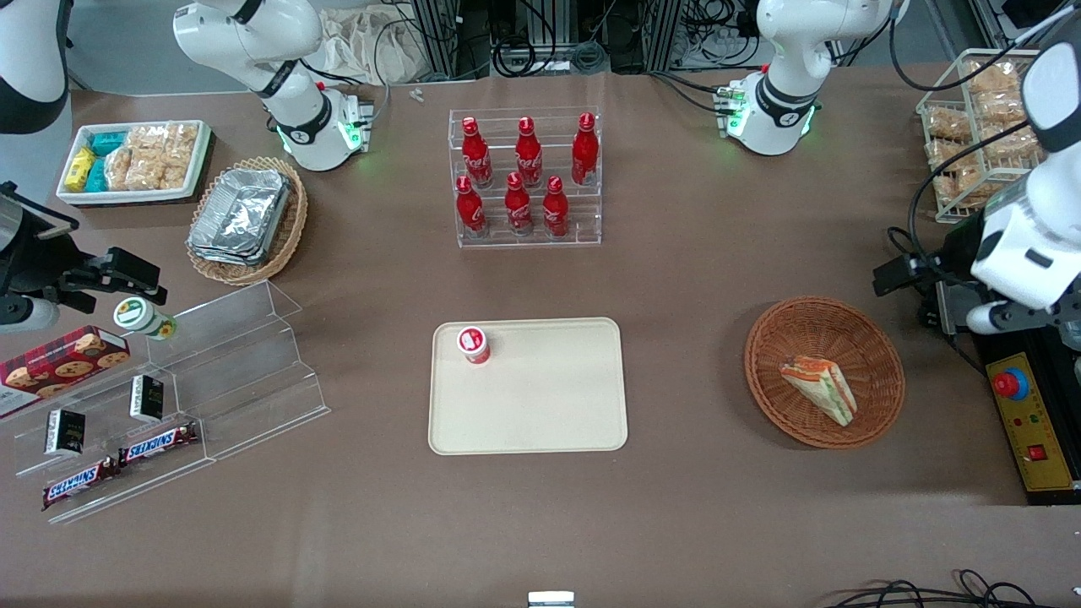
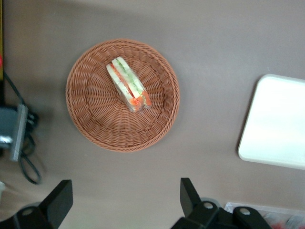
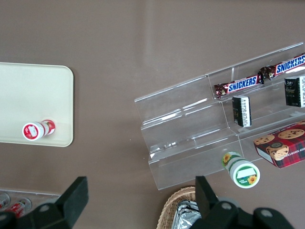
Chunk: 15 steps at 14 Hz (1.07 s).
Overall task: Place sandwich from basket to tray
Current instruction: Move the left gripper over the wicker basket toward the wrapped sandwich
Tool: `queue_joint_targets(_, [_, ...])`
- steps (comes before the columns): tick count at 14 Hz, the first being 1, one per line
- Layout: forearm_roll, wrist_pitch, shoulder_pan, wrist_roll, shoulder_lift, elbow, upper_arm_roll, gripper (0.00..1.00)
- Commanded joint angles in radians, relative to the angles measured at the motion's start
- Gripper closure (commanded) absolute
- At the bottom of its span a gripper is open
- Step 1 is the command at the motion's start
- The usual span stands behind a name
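Observation:
The sandwich (image 1: 817, 387) (image 2: 128, 84), a wrapped wedge of white bread with orange-red and green layers, lies in the round reddish-brown basket (image 1: 764, 338) (image 2: 95, 129). The beige tray (image 1: 540, 414) (image 2: 276, 124) (image 3: 28, 95) lies flat at the table's middle, beside the basket toward the parked arm's end. My gripper (image 1: 902, 272) (image 2: 125, 193) hangs high above the table, open and holding nothing. It is off the basket's rim toward the working arm's end, a little farther from the front camera than the sandwich.
A small red-and-white cup (image 1: 474, 344) (image 3: 37, 130) stands on a tray corner. A yellow control box (image 1: 1026, 422) with a red button sits beside the basket. A rack of red bottles (image 1: 525, 181) stands farther back. A clear acrylic shelf (image 1: 211, 371) is toward the parked arm's end.

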State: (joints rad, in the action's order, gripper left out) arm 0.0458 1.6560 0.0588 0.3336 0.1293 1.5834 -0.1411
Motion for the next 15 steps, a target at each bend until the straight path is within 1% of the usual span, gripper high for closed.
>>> queue_joint_targets(1, [0.009, 0.138, 0.003, 0.087, -0.022, 0.139, -0.003, 0.00])
queue_joint_targets(5, [0.000, 0.426, 0.012, 0.261, -0.013, 0.360, 0.001, 0.00])
queue_joint_targets(7, [-0.001, 0.564, 0.016, 0.298, -0.002, 0.446, 0.005, 0.00])
queue_joint_targets(8, [-0.001, 0.623, 0.021, 0.314, 0.015, 0.467, 0.006, 0.00])
queue_joint_targets(11, [-0.003, 0.727, 0.021, 0.450, 0.107, 0.466, 0.008, 0.00])
queue_joint_targets(15, [-0.001, 0.792, 0.022, 0.473, 0.190, 0.463, 0.011, 0.00])
